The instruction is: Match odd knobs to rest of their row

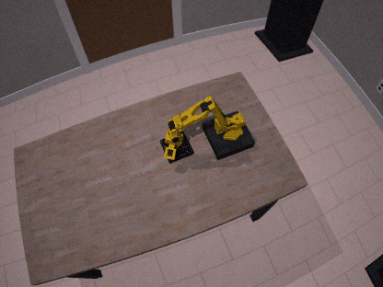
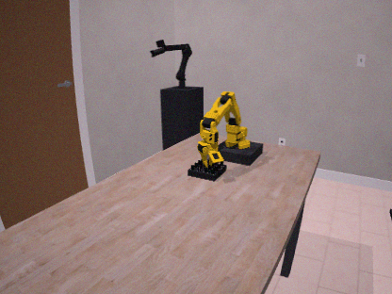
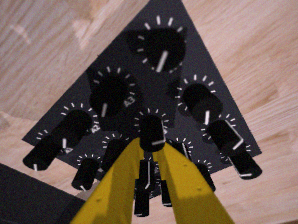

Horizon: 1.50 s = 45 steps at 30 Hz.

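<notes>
The black knob box (image 1: 186, 148) (image 2: 205, 175) (image 3: 197, 52) lies on the wooden table, just left of the arm's black base (image 1: 230, 143) (image 2: 241, 154). Its black knobs carry white pointer lines inside rings of white marks. My gripper (image 1: 175, 143) (image 2: 207, 163) (image 3: 149, 146) reaches down onto the box. In the wrist view the two yellow fingers run almost together and end at a middle knob (image 3: 150, 127), whose pointer lies crosswise to the fingers. The fingers are shut on that knob and grip it between their tips. The knobs nearest the camera are partly hidden by the fingers.
A tall black pedestal (image 1: 287, 28) (image 2: 181, 115) with a black arm (image 2: 176, 54) stands on the floor behind the table. The table's far edge runs close behind the base; its right edge (image 2: 302, 198) drops to a tiled floor.
</notes>
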Tool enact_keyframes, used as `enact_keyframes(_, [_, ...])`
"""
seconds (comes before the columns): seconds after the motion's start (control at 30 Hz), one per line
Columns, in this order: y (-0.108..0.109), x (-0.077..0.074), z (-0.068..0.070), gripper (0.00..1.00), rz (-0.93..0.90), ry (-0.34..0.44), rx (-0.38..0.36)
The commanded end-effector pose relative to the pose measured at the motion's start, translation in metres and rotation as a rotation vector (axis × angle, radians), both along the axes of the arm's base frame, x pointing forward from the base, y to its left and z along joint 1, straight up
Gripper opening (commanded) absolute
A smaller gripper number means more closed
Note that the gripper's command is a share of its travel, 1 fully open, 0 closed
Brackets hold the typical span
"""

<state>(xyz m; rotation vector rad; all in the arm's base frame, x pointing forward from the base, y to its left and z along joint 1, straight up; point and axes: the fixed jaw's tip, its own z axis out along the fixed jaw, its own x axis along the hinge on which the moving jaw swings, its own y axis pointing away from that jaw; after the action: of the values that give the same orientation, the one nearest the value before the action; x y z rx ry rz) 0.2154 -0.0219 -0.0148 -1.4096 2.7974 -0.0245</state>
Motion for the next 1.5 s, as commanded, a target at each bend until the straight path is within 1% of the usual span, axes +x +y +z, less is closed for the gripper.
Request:
enact_keyframes(0.0, [0.0037, -0.0008, -0.0022, 0.01, 0.08, 0.014, 0.009])
enact_keyframes(0.33, [0.0028, -0.0013, -0.0022, 0.01, 0.254, 0.015, 0.008])
enact_keyframes(0.4, [0.0028, -0.0013, -0.0022, 0.01, 0.254, 0.015, 0.008])
enact_keyframes(0.9, [0.0013, -0.0017, -0.0022, 0.01, 0.516, 0.016, 0.005])
enact_keyframes(0.97, [0.0013, -0.0017, -0.0022, 0.01, 0.516, 0.016, 0.005])
enact_keyframes(1.47, [-0.0002, -0.0016, -0.0022, 0.01, 0.778, 0.017, 0.003])
